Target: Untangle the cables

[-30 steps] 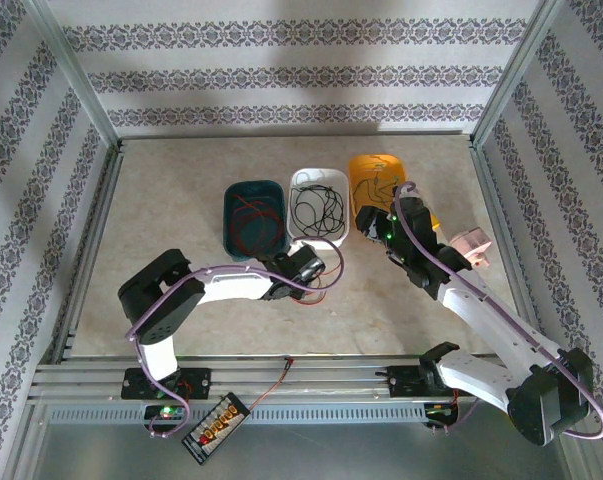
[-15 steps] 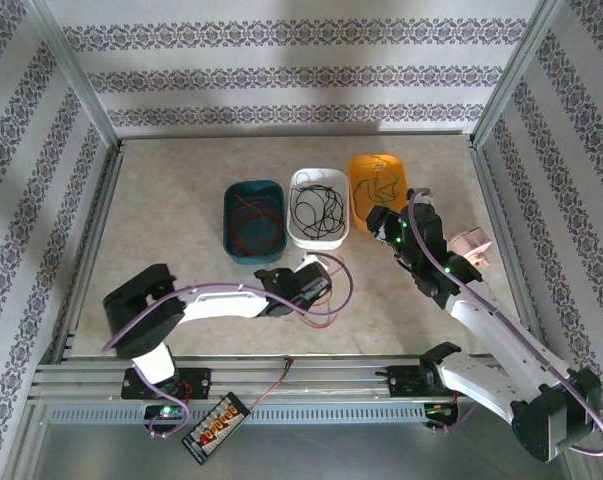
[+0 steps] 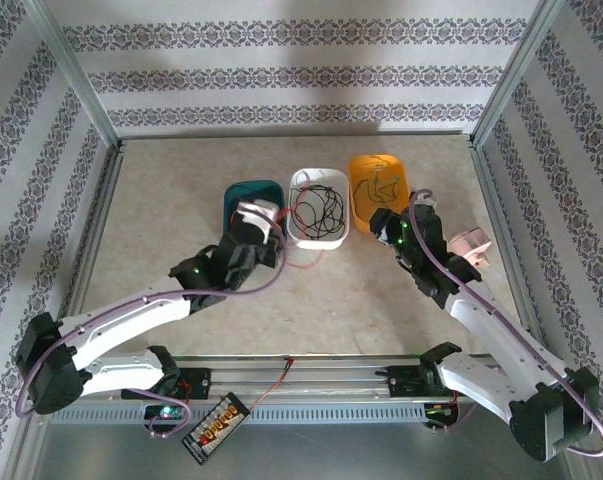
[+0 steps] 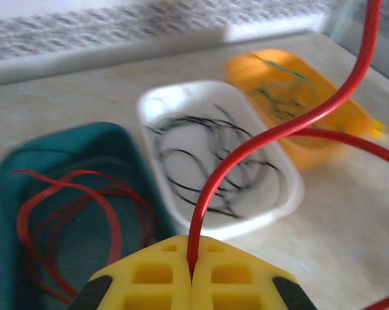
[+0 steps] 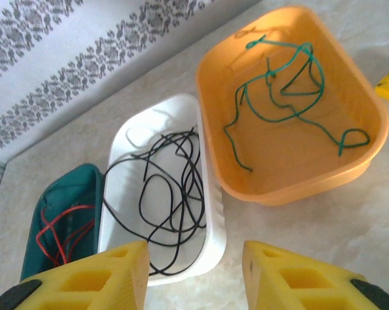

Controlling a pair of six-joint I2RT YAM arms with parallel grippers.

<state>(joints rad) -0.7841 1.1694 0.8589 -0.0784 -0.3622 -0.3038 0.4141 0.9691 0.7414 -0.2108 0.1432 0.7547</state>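
My left gripper (image 4: pixel 191 279), clamped on a red cable (image 4: pixel 265 135), could drag its slack across the white tray (image 4: pixel 181 90) ahead, snagging the black cable (image 5: pixel 162 194) there; my right gripper (image 5: pixel 194 278) hangs open.

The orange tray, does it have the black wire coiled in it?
No, the orange tray holds a green cable; the black cable lies in the white tray.
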